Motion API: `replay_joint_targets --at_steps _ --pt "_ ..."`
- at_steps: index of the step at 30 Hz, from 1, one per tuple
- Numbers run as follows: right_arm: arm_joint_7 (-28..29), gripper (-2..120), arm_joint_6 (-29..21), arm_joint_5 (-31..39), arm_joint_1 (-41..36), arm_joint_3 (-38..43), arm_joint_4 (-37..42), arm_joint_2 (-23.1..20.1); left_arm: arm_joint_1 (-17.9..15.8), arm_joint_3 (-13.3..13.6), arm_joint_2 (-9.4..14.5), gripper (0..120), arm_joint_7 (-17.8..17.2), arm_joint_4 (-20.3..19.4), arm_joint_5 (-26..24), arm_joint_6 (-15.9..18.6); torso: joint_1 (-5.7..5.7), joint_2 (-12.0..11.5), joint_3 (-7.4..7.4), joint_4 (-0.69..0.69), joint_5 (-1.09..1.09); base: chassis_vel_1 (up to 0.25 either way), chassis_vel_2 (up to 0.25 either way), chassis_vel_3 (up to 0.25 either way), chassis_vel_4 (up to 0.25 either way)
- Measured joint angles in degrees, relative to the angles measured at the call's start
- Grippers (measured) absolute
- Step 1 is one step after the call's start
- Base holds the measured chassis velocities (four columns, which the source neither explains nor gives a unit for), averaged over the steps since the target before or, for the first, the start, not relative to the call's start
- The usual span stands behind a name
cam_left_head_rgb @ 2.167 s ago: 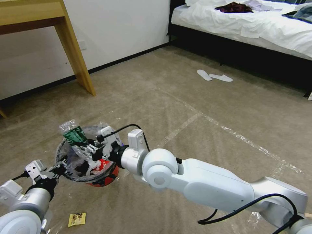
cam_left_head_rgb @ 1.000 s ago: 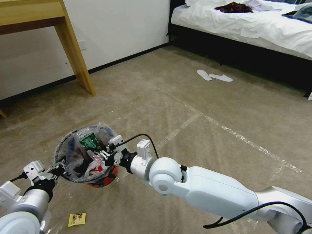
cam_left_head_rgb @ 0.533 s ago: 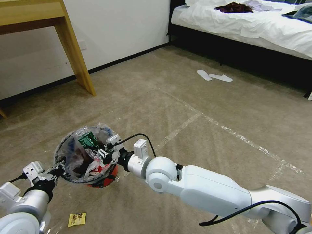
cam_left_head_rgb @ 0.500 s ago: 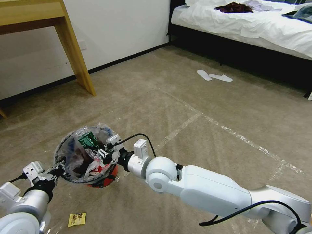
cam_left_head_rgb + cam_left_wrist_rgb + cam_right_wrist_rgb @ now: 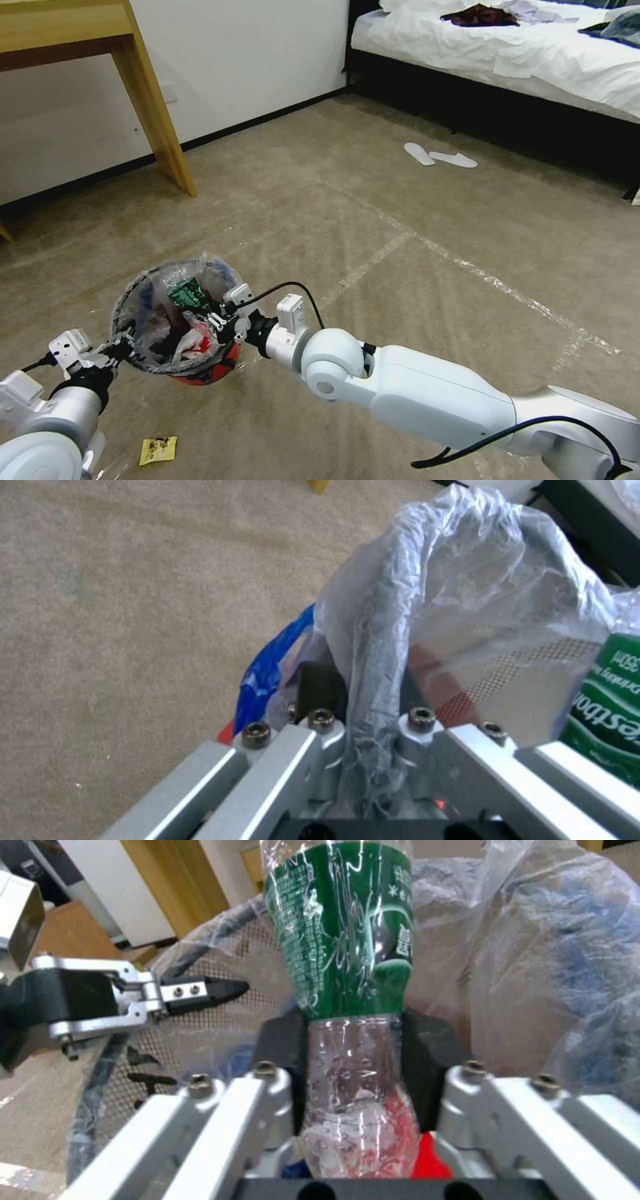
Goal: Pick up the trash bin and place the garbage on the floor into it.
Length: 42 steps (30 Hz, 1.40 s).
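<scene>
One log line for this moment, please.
left hand: shut on trash bin rim | right hand: opening around bottle, inside bin | yellow wrapper: on floor

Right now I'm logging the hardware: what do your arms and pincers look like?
Both arms have smooth white rounded shells with black cables. The right pincer and left pincer are silver metal linkages with black pads and dark screws.

Red bin (image 5: 200,373) off floor; green-label bottle (image 5: 185,293) prob. inside.

A white wall (image 5: 253,60) backs the wooden table (image 5: 143,100); a white-sheeted bed (image 5: 507,53) stands beyond two slippers (image 5: 440,157).
</scene>
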Motion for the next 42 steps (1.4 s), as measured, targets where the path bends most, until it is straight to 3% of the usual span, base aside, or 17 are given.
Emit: replay_joint_targets --at_steps 3,7,9,13,16,19,31,42 --pt "-0.2 48 0.1 -0.2 -0.1 -0.1 -0.2 0.1 -0.2 0.0 0.0 2 0.0 0.2 0.0 0.0 0.0 0.0 0.0 0.0 0.0 0.0 0.0 0.0 0.0" --pt "-0.4 56 0.2 -0.3 -0.1 -0.2 -0.4 0.2 -0.2 0.0 0.0 2 0.0 0.3 0.0 0.0 0.0 0.0 0.0 0.0 0.0 0.0 0.0 0.0 0.0" --pt "-0.6 70 0.4 -0.4 0.0 -0.2 -0.6 0.3 -0.2 0.0 0.0 2 0.0 0.3 -0.1 0.0 0.0 0.0 0.0 0.0 0.0 0.0 0.0 0.0 0.0" --pt "-0.6 76 0.4 -0.4 0.0 -0.3 -0.6 0.3 -0.2 0.0 0.0 2 0.0 0.4 -0.1 0.0 0.0 0.0 0.0 0.0 0.0 0.0 0.0 0.0 0.0" --pt "-0.7 93 0.5 -0.6 0.1 -0.3 -0.7 0.3 -0.2 0.0 0.0 2 0.0 0.4 -0.1 -0.1 0.0 0.0 0.0 0.0 0.0 0.0 0.0 0.0 0.0" --pt "-0.7 100 0.6 -0.8 0.0 -0.3 -0.8 0.3 -0.3 0.0 0.0 2 0.0 0.4 -0.1 -0.1 0.0 0.0 0.0 0.0 0.0 0.0 0.0 0.0 0.0" --pt "-0.8 100 1.4 -0.9 0.0 1.1 -0.1 0.8 0.0 -0.1 0.0 2 0.0 0.3 -0.1 -0.1 0.0 0.0 0.0 0.0 0.0 0.0 0.0 0.0 0.0" --pt "-3.9 100 5.5 -0.7 -0.7 10.2 3.8 1.4 -0.2 -0.3 -0.2 2 0.0 0.5 0.1 -0.2 0.0 0.0 0.0 0.0 0.0 0.0 0.0 0.0 0.0"
